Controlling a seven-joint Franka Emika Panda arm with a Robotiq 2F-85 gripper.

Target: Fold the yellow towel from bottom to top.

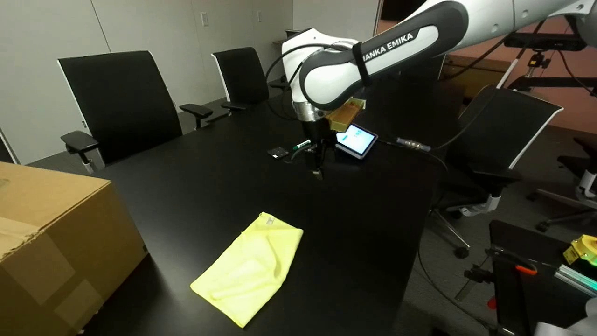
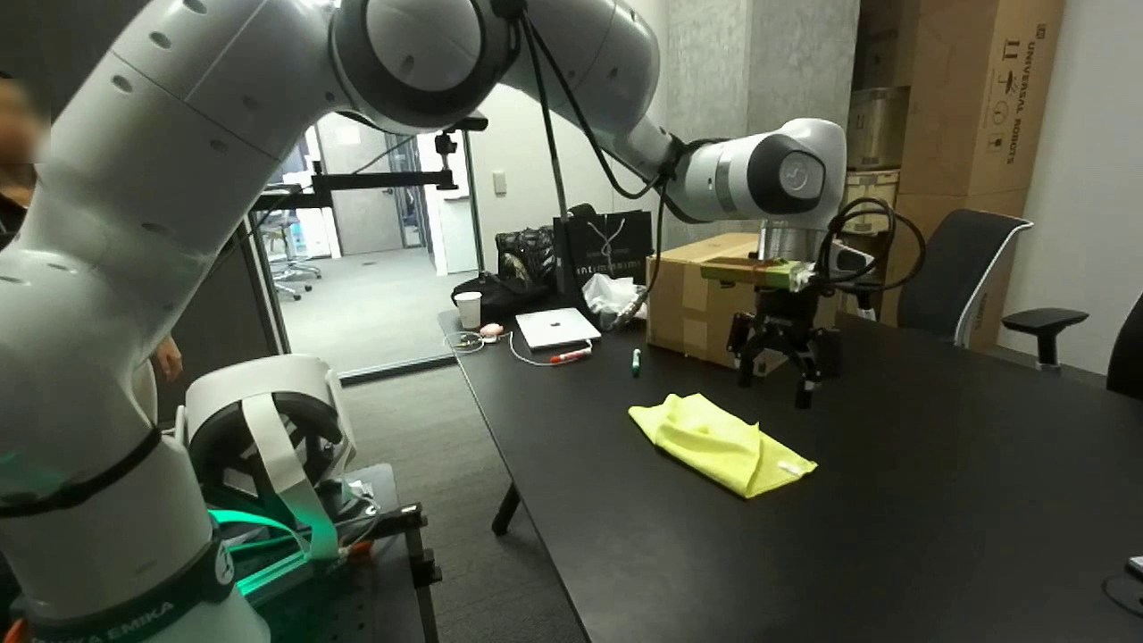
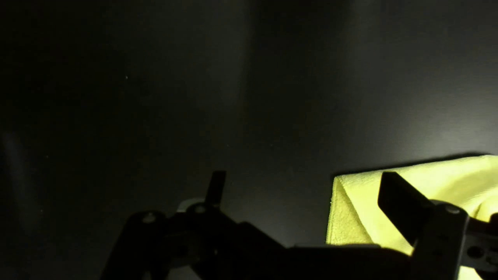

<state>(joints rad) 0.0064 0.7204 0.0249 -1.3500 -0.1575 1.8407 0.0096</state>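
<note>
In an exterior view, the thin, lemon-yellow cloth towel (image 1: 252,273) is seen lying on the smooth black table (image 1: 364,242), apart from the large tan cardboard box (image 1: 70,242). A long, narrow shape is made by the towel, and its upper face is rumpled around the middle; from this outline, it is judged to be doubled over already.

In an exterior view, the black two-fingered gripper (image 2: 775,384) is held above the table, near the towel but touching no part of it. Its fingers (image 2: 805,391) are spread, and nothing is grasped. Loose creases are raised in the upper layer of cloth, and a small white label (image 2: 791,468) is shown near one corner.

In the wrist view, the towel is partly hidden behind one finger. At its visible corner, a strip of fuzzy lower layer (image 3: 344,221) is left uncovered where the upper layer slants away, so the edges are not fully matched. The main fold is judged to be made; at most, squaring and smoothing seem to be left. Which edge is meant as the bottom cannot be told.
</note>
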